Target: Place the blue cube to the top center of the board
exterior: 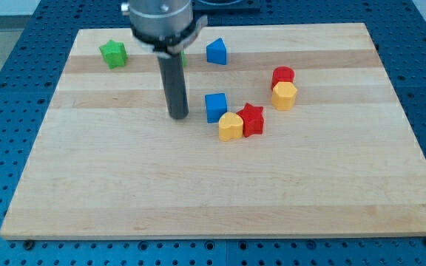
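The pale wooden counter fills most of the view, a planked board lying on a blue perforated bench, and the dark straight rod comes down over its upper left part, with my tip resting on the wood. This arm carries no hand at all, so nothing is clasped or let go; it can only shove. The small blue plastic cube sits just to the view's right of my tip, near but with a sliver of board showing between them, and roughly level with it. That sideways offset is what the coming move turns on: top centre lies toward the view's top from the cube, so a push from where I stand would, I judge, send it rightward rather than up, and I would first need to get below it. Touching or nearly touching the cube's lower right are a yellow block and a red star-shaped block. Farther right a red block sits against a yellow hexagonal block. Near the top edge stand a blue block, perhaps a wedge, and a green star-like block.
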You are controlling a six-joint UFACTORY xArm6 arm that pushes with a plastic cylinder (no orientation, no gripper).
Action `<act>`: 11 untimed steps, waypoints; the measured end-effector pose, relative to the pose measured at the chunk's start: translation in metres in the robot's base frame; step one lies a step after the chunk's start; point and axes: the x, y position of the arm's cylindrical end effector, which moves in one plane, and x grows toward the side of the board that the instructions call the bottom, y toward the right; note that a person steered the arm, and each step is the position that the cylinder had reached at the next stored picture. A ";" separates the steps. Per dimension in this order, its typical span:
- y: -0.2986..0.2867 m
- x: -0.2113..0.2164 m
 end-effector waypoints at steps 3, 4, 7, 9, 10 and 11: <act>0.038 -0.042; 0.053 -0.047; 0.075 -0.073; 0.026 -0.030; 0.053 0.013; 0.083 -0.001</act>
